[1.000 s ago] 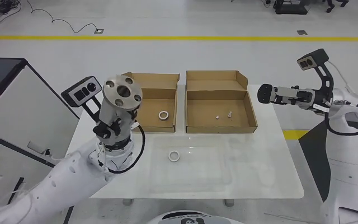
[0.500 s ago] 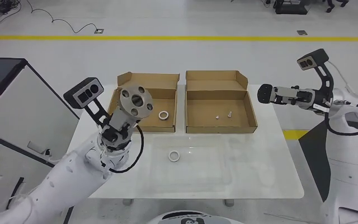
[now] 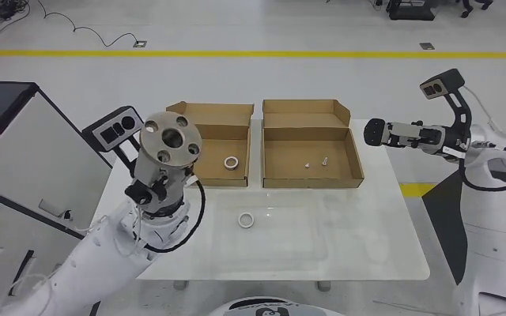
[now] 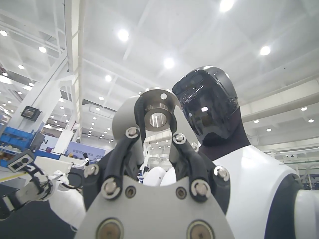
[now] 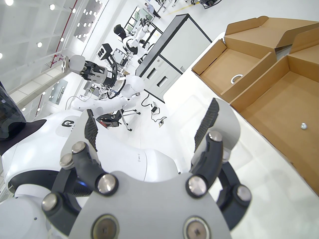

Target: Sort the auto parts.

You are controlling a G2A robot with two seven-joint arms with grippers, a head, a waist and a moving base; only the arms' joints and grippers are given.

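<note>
Your left gripper [image 4: 156, 125] has its fingers [image 4: 139, 115] clamped on the hub of the metal flange [image 3: 168, 140], held high above the left edge of the table [image 3: 364, 237], with the holed face turned up toward the top camera. Your right gripper [image 5: 152, 110] hangs beyond the table's right edge, fingers spread wide and holding nothing. 1 white ring [image 3: 247, 220] lies on the table in front of the 2 open boxes. The left box [image 3: 213, 118] holds a second ring [image 3: 231, 163]. The right box [image 3: 308, 178] holds 2 small metal fasteners [image 3: 307, 165], near each other.

A yellow line [image 3: 253, 53] crosses the pale floor [image 3: 237, 79]; round lamps [image 4: 226, 2] dot the ceiling [image 4: 174, 18].
</note>
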